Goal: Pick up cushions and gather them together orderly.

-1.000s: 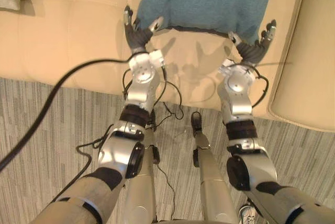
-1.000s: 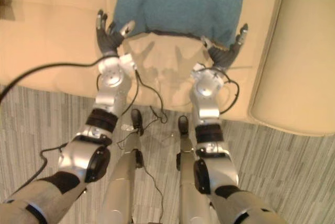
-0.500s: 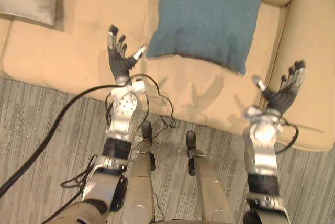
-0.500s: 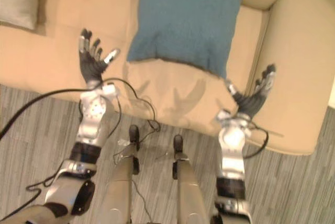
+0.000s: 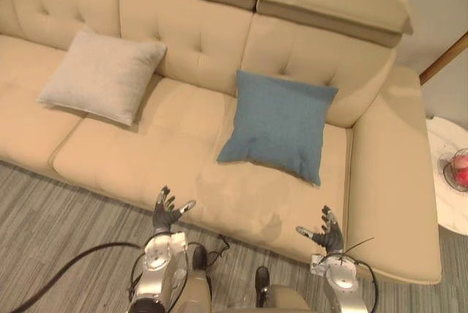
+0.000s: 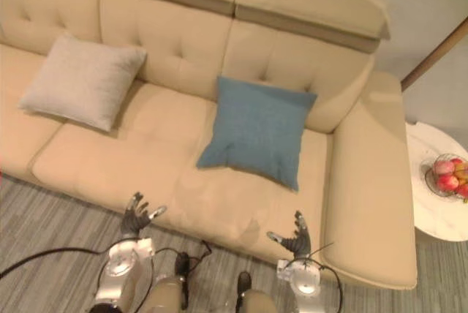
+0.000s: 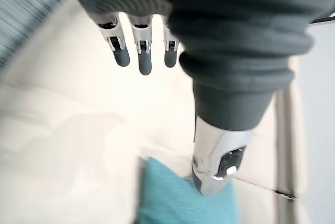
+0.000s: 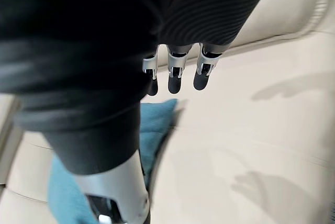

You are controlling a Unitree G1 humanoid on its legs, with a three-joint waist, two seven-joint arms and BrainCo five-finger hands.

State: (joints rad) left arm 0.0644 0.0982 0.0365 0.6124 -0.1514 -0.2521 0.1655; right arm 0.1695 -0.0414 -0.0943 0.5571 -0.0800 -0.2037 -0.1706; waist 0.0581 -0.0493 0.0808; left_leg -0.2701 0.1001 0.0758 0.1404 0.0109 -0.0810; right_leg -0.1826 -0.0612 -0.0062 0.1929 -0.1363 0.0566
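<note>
Cushions: blue cushion [image 5: 276,124] at 12 o'clock on sofa [image 5: 146,159], probably leaning on backrest; beige cushion [image 5: 102,75] at 10 o'clock, well apart.
Hands: I see left hand [image 5: 167,214], right hand [image 5: 327,235] splayed, empty.

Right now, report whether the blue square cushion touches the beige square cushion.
Apart: left eye view shows bare sofa between blue cushion and beige cushion.

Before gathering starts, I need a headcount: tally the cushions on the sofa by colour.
blue cushion: 1
pale grey cushion: 1
Total: 2
</note>
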